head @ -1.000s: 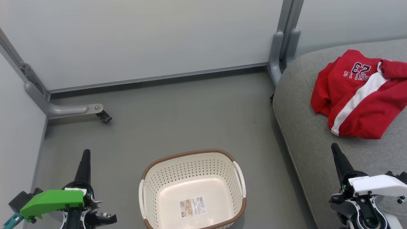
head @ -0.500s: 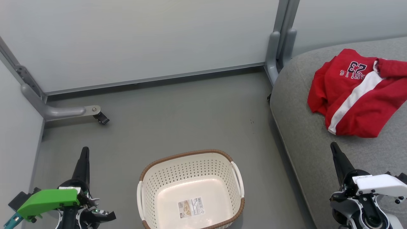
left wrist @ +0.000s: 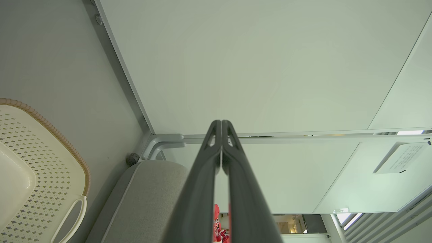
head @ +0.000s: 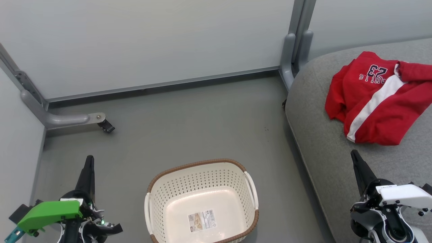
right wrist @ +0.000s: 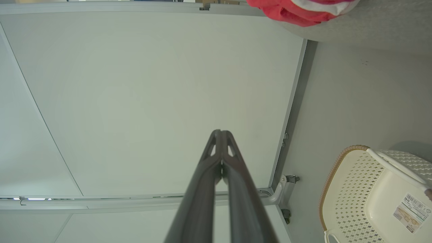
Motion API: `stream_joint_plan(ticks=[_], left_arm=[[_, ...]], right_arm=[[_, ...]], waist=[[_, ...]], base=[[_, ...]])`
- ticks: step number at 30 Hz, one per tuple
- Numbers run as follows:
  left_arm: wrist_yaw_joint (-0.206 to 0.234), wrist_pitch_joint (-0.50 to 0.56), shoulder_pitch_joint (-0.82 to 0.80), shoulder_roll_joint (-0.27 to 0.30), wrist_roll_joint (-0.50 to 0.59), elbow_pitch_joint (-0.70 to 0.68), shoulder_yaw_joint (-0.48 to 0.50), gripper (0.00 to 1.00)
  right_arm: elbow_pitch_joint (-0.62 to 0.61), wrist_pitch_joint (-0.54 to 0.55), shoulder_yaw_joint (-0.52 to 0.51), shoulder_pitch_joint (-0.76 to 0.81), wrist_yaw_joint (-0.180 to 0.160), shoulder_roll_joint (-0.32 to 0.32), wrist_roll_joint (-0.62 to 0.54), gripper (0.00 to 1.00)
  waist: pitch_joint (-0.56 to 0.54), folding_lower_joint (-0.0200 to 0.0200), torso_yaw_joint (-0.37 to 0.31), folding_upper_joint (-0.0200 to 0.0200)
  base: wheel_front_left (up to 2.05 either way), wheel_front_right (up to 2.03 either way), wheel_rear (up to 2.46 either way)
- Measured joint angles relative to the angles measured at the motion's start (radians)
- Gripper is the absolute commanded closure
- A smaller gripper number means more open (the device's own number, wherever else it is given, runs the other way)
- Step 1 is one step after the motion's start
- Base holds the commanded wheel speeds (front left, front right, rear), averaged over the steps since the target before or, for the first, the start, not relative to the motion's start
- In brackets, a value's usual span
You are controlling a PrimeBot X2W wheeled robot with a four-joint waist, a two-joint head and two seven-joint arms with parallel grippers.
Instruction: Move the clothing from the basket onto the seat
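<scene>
"Nothing has budged since a moment ago except the robot's head and grippers, which shift slightly, don't they?"

"Right. Biggest first: the seat (head: 324, 145) carries the clothing (head: 378, 104), a red heap with a white stripe, well apart from the basket (head: 202, 177) on the floor beside it."

"What's in the basket?"

"A paper label (head: 202, 219) on its bottom."

"And the fingers?"

"Left gripper (head: 89, 160) and right gripper (head: 354, 156) each have fingers (left wrist: 202, 175) pressed together, touching neither cloth nor basket."

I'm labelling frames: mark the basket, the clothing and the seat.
basket (head: 202, 179), head view, perforated far wall.
clothing (head: 398, 113), head view, red fabric right of white stripe.
seat (head: 324, 141), head view, bare grey cushion left of clothing.
</scene>
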Motion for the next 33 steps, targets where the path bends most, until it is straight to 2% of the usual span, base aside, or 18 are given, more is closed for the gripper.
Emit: stream_joint_plan(ticks=[33], left_arm=[[0.0,0.0,0.0,0.0,0.0,0.0,0.0,1.0]], right_arm=[[0.0,0.0,0.0,0.0,0.0,0.0,0.0,1.0]], waist=[[0.0,0.0,0.0,0.0]], base=[[0.0,0.0,0.0]])
